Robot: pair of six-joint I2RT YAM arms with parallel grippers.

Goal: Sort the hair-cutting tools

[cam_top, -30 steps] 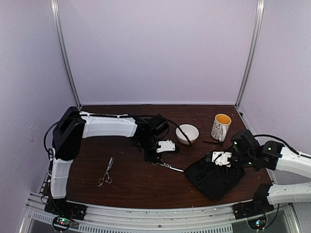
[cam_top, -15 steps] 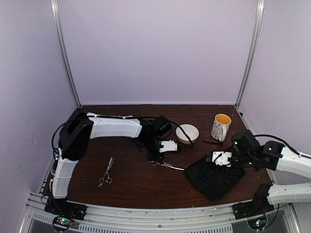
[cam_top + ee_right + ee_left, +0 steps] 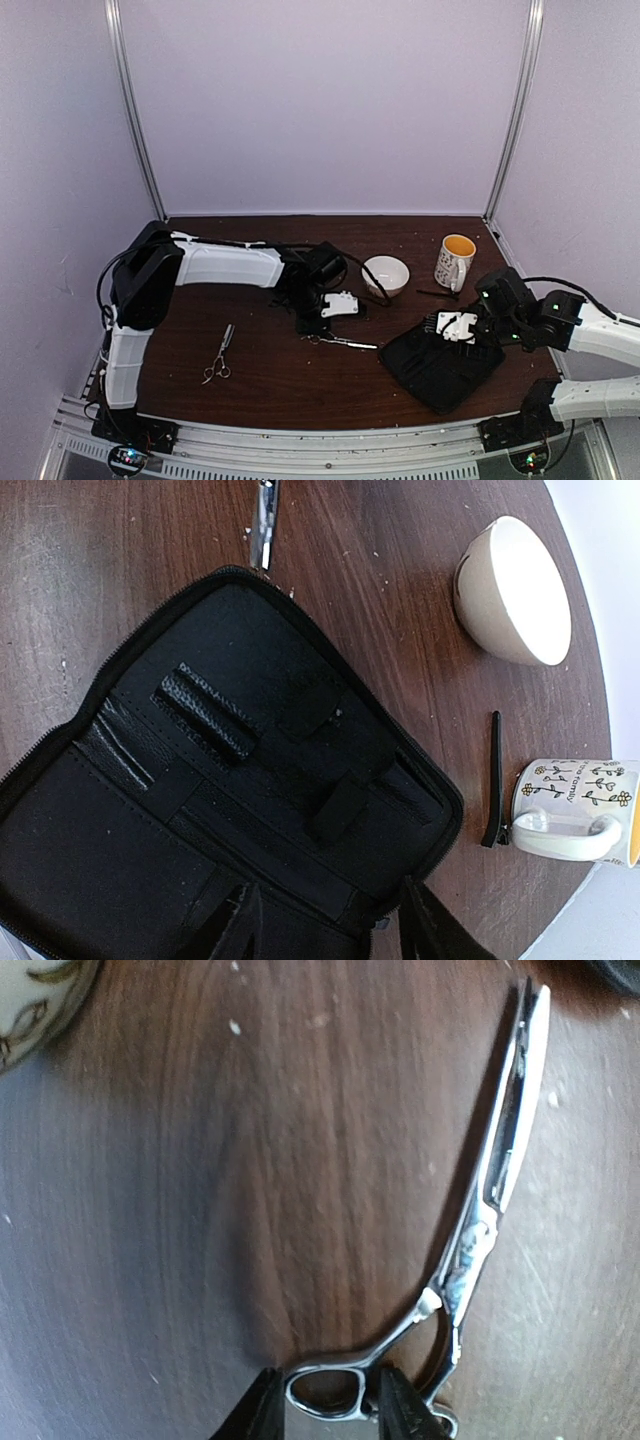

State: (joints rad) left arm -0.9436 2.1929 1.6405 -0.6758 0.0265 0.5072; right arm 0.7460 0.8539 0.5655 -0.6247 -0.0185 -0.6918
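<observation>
- The step in hand looked like the handling of the centre scissors point(image 3: 500, 1160), which lay flat on the counter point(image 3: 270, 385) between the white bowl point(image 3: 515, 590) and the open black case point(image 3: 200, 810), blade tips just beside the case's zip edge
- The left claw point(image 3: 328, 1385) stood low at the handle end, its two fingers flanking one ring, just beside it or touching; whether they pinched the ring or stood free of it I could not tell
- The right claw point(image 3: 328, 890) hung over the case with its fingers well apart and nothing between them; whether the tips rested on the lining was hidden
- The second scissors point(image 3: 218, 354) lay on the left of the counter, well apart from everything else
- One thin black stick point(image 3: 493, 780) lay just beside the flowered mug point(image 3: 570, 805); a second stick did not show
- By my judgement the sorting was at an early stage, since the case's straps held nothing
- The next move probably called for a firm pinch on the thin, slippery ring, then a level lift toward the case
</observation>
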